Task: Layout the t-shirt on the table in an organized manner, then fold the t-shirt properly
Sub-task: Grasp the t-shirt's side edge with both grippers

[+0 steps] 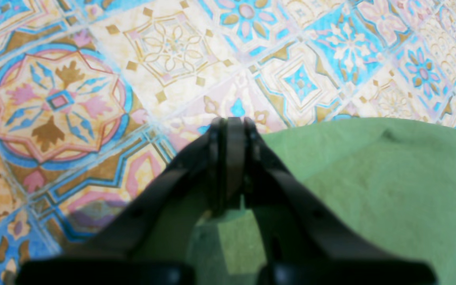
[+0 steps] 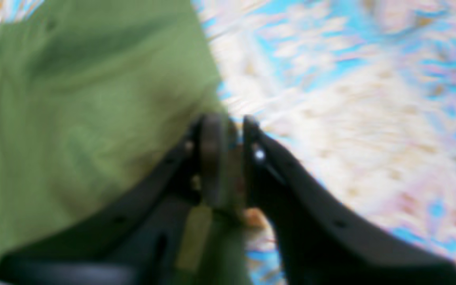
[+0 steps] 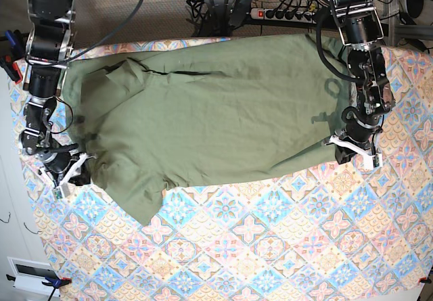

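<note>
- The shirt (image 3: 216, 111) lies spread across the far half of the desk (image 3: 270, 247).
- One arm stands at each side edge.
- A power strip (image 3: 287, 13) lies behind.

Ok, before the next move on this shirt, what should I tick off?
1. Shirt lies spread on the table: ok.
2. Shirt flat all over: not ok, there are folds at the end near the right tool.
3. Left tool shut at the shirt's edge: ok.
4. Left tool pinching cloth: cannot tell.
5. Right tool's jaws apart: ok, though that view is blurred.
</note>
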You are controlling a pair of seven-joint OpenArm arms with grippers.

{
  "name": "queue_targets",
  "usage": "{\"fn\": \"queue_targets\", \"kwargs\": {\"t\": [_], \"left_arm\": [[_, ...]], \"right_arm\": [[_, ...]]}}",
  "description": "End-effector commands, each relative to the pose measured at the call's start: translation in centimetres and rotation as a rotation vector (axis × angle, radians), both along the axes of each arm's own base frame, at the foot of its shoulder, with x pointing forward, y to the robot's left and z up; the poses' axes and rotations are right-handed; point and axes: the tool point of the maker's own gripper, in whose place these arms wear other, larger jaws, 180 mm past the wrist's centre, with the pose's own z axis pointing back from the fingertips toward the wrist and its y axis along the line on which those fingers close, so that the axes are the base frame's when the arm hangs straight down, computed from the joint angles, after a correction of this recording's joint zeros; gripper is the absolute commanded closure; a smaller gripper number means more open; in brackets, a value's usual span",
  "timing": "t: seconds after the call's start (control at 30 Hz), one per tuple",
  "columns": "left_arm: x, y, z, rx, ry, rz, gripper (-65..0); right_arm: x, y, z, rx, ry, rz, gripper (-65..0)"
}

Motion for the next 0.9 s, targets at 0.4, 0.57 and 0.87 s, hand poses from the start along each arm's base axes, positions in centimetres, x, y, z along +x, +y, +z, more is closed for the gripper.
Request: {"fn": "queue_targets", "kwargs": {"t": [0.4,0.57,0.87], "left_arm": [[1.15,0.44,2.06,0.011,-0.066,0.0,0.0],[1.15,0.44,2.06,0.011,-0.066,0.0,0.0],[1.15,0.39,2.04,0.011,-0.065,-0.002,0.0]], "right_arm": [[1.39,-1.7,2.87,0.01,-0.082,-0.039,-26.3],[1.47,-1.61,2.89,0.009,-0.081,-0.036,-31.6],[1.2,-1.62,2.25,0.016,-0.063,-0.041,-34.7]]}}
